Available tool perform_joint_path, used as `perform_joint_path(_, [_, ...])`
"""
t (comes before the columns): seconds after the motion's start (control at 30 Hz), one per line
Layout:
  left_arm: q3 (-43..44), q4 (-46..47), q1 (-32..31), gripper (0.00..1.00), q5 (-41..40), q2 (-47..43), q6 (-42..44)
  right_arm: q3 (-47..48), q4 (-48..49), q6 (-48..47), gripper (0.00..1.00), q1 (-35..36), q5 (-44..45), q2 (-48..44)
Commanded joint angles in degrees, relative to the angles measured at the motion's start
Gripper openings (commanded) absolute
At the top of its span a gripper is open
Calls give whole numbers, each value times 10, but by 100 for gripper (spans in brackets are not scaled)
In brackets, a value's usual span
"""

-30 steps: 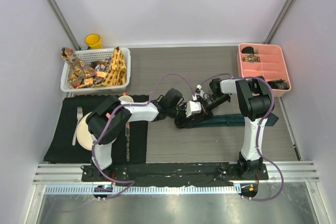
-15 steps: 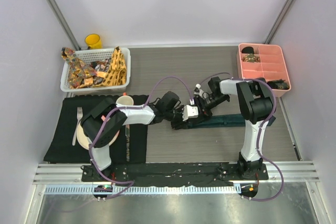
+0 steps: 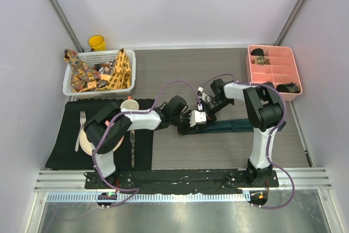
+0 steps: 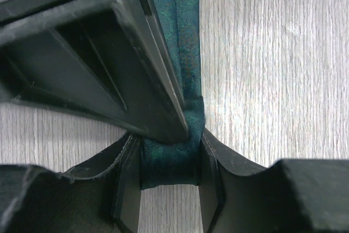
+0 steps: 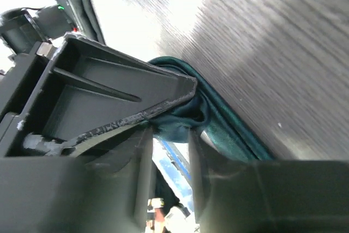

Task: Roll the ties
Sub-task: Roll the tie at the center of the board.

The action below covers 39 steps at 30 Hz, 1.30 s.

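Observation:
A plain dark teal tie (image 3: 232,125) lies flat on the grey wooden table, right of centre. Its left end is folded into a small roll. My left gripper (image 3: 188,128) is shut on that roll; in the left wrist view the roll (image 4: 169,159) sits between my fingers (image 4: 128,184). My right gripper (image 3: 199,117) meets it from the far side and is closing on the same folded end (image 5: 180,121). The rest of the tie (image 4: 186,36) runs away flat. Yellow-orange patterned ties (image 3: 122,72) and brownish multicolour ties (image 3: 82,75) lie in a white basket (image 3: 70,87).
A pink compartment tray (image 3: 275,75) at the far right holds small rolled bundles (image 3: 258,56). A black placemat (image 3: 65,145) at the left carries a plate (image 3: 86,137), a fork (image 3: 82,124) and a white mug (image 3: 130,105). A yellow cup (image 3: 97,42) stands behind the basket.
Both grippers have shifted a little to the left with the tie's end between them. The flat part of the tie now reaches less far to the right.

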Motion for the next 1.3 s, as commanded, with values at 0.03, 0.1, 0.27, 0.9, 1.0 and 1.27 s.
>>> perform_joint_path(0.03, [-1, -74, -3, 40, -48, 11, 11, 12, -2, -13, 3, -5, 43, 29])
perform_joint_path(0.1, [-1, -72, -2, 48, -48, 5, 0, 10, -4, -20, 1, -12, 53, 31])
perform_joint_path(0.27, [-7, -43, 17, 69, -14, -19, -34, 6, -21, -75, 1, -37, 104, 43])
perform_joint_path(0.9, [11, 116, 2, 82, 38, 17, -120, -1, 25, -44, 1, -38, 146, 59])
perform_joint_path(1.0, [18, 121, -4, 75, 28, 33, -121, -3, 42, -29, 1, -27, 139, 62])
perform_joint_path(1.27, [-3, 34, -11, 22, -24, 20, -70, 11, 72, 8, 1, -7, 119, 61])
